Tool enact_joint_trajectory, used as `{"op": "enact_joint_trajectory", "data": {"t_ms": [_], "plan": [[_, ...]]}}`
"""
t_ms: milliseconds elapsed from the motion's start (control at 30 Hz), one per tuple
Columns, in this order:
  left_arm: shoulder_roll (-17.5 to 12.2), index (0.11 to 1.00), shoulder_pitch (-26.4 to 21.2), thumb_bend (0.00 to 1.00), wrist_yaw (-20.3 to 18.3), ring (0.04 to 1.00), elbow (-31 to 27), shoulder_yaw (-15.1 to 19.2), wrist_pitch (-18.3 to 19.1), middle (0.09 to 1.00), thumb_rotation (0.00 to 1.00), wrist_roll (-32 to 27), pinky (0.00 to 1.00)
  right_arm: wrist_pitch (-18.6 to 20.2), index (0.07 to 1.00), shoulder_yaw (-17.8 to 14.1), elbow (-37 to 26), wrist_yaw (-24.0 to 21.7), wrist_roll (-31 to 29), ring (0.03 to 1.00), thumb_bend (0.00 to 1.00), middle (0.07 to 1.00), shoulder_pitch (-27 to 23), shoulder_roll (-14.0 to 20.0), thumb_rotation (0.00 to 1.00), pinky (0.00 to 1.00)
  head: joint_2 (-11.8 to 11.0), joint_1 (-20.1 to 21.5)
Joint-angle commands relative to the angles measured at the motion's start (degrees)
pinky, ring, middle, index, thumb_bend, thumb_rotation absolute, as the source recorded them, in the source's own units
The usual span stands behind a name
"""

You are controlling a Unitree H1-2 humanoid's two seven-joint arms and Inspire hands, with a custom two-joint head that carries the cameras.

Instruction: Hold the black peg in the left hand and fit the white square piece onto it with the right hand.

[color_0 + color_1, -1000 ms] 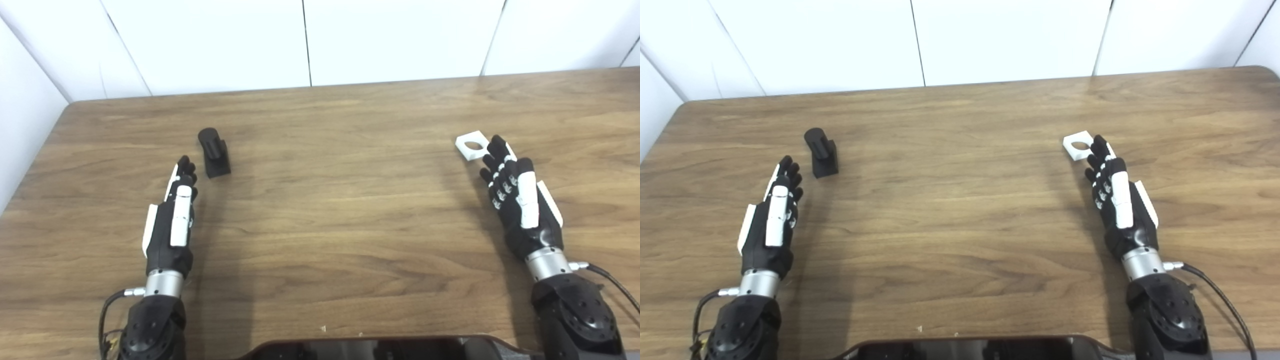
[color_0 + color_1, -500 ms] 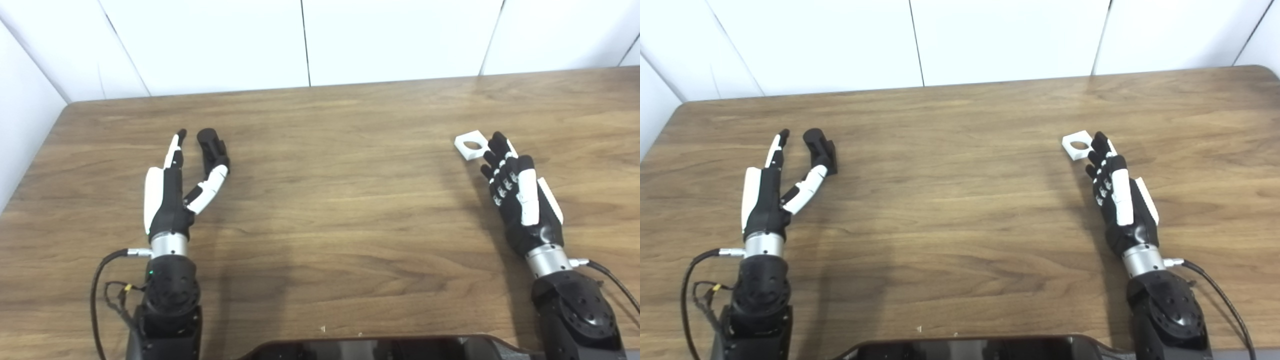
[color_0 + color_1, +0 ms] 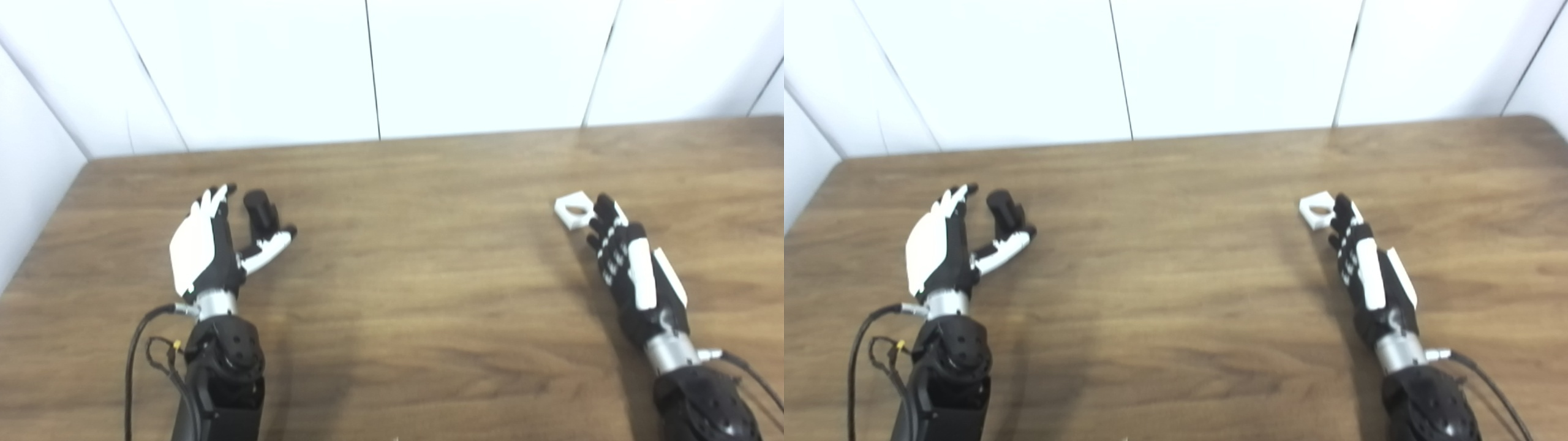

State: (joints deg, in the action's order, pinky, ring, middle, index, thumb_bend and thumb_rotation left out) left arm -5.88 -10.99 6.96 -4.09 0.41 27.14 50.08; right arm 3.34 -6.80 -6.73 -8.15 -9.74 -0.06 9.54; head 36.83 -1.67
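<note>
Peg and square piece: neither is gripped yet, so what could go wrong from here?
1. The left hand is open around the peg, thumb on one side, fingers on the other. Closing unevenly could tip or push it away.
2. The right hand only has fingertips at the edge of the square piece, which lies flat on the table. Reaching further may slide it off rather than grasp it.

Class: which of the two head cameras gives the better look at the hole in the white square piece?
The left eye view, slightly: the white square piece shows its hole as a fuller oval beside the right hand. In the right eye view the piece is a little more foreshortened and blurred, though the hole still shows.
</note>
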Motion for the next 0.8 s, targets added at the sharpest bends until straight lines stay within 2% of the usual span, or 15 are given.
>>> {"op": "enact_joint_trajectory", "data": {"t_ms": [0, 200, 467, 767], "plan": [[-0.1, 0.850, -3.5, 0.83, 1.7, 1.000, 0.6, 1.0, -0.2, 0.997, 0.44, 3.8, 1.00, -2.9, 0.973, 0.1, 0.1, 0.1, 0.3, 1.000, 0.65, 1.000, -0.2, 0.0, 1.00, 1.00, 0.0, -0.1], [0.0, 0.842, -5.2, 0.82, 2.3, 1.000, 4.9, 1.7, -0.2, 1.000, 0.43, 5.3, 1.00, -3.4, 0.968, 0.0, 0.3, -0.2, 0.0, 1.000, 0.65, 1.000, 0.1, 0.2, 1.00, 0.99, 0.0, -0.5], [0.4, 0.847, -7.8, 0.82, 2.6, 1.000, 10.6, 3.1, -0.2, 1.000, 0.47, 8.0, 1.00, -3.2, 0.963, 0.0, 0.2, -0.1, 0.3, 1.000, 0.66, 1.000, 0.6, 0.3, 1.00, 0.98, 0.2, -1.0], [0.4, 0.843, -9.4, 0.81, 2.8, 1.000, 14.2, 3.6, -0.2, 1.000, 0.49, 8.7, 1.00, -3.3, 0.954, 0.0, 0.6, -0.1, 0.3, 1.000, 0.68, 1.000, 1.0, 0.5, 1.00, 0.95, 0.3, -1.0]]}}
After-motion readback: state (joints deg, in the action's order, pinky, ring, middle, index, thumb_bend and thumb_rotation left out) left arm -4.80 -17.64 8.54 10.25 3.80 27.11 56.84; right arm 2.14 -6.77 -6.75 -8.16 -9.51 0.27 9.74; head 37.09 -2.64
